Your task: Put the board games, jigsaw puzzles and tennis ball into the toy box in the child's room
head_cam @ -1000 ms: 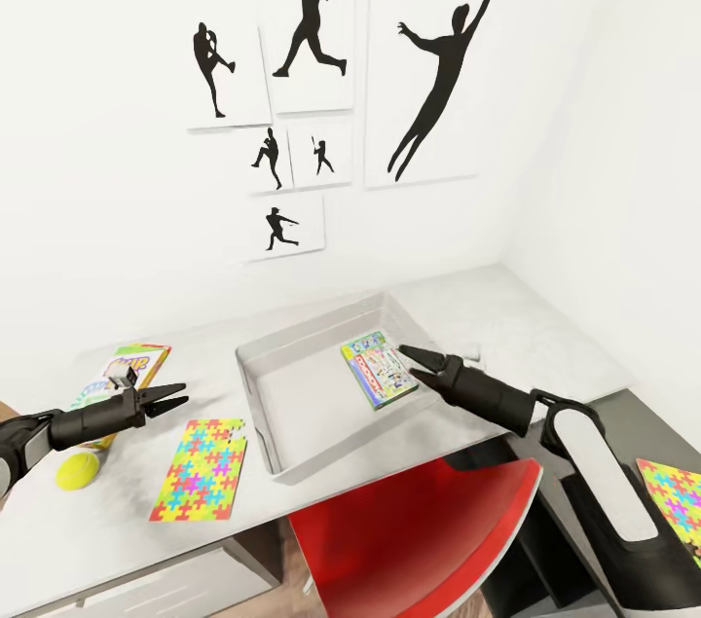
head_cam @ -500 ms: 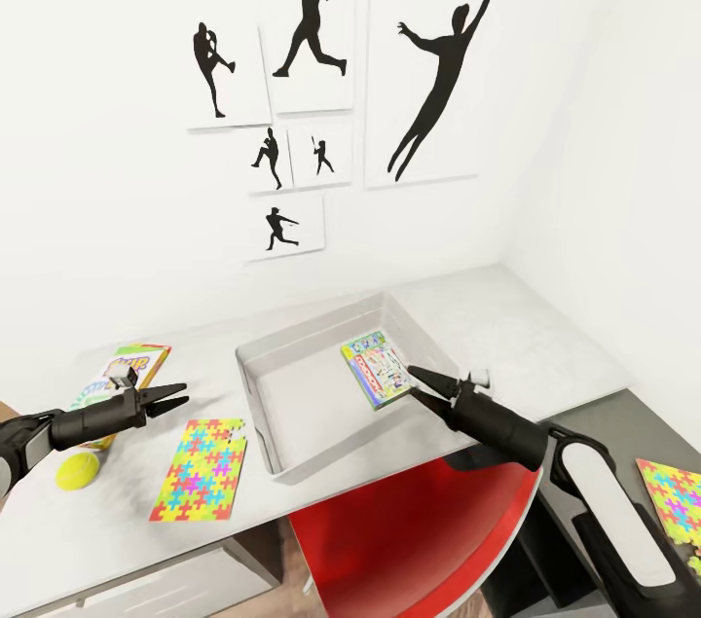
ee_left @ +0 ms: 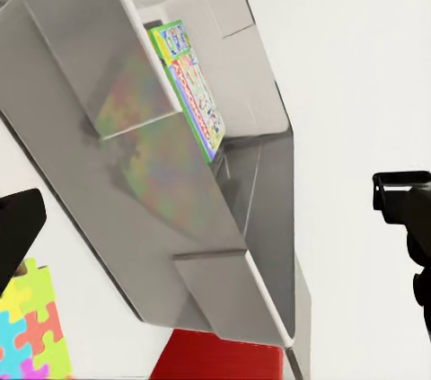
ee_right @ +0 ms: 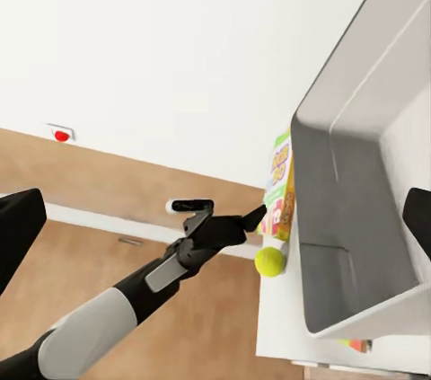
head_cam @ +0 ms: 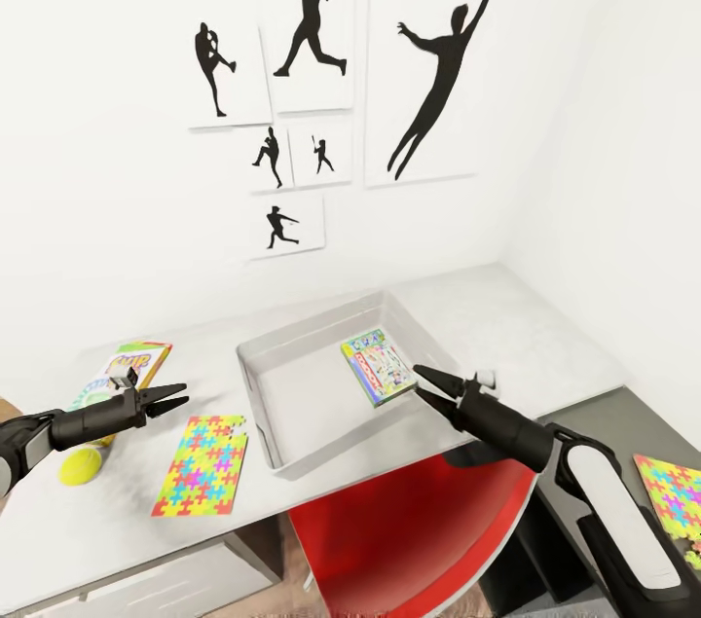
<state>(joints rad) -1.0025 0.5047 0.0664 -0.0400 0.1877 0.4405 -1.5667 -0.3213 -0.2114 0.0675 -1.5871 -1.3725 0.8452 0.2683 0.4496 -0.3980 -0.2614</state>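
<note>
Tennis ball [head_cam: 78, 467]: fuzzy yellow-green sphere near the table's [head_cam: 545, 345] left front edge, just below the left forearm. Behind it, the SKIP-BO board game [head_cam: 125, 373], a flat printed box lying on the matte pale grey top, partly hidden by the arm.

Left gripper [head_cam: 170, 397]: black tapered fingers spread, nothing between them, hovering above the table between the SKIP-BO box and the jigsaw puzzle [head_cam: 201, 465]. The puzzle is a thin flat square of interlocking yellow, pink, green and blue pieces, lying just left of the toy box.

Toy box [head_cam: 255, 375]: shallow light-grey bin, flared smooth walls, thick rim. Inside, at its right end, the green-edged board game [head_cam: 379, 367] with a busy white cover lies flat.

Right gripper [head_cam: 428, 378]: pointed black fingers slightly apart, holding nothing, over the box's right front rim just beside the game's corner.

Glossy red chair seat [head_cam: 409, 530] below the table's front edge. Second jigsaw puzzle [head_cam: 672, 499] on the darker surface at far right.
</note>
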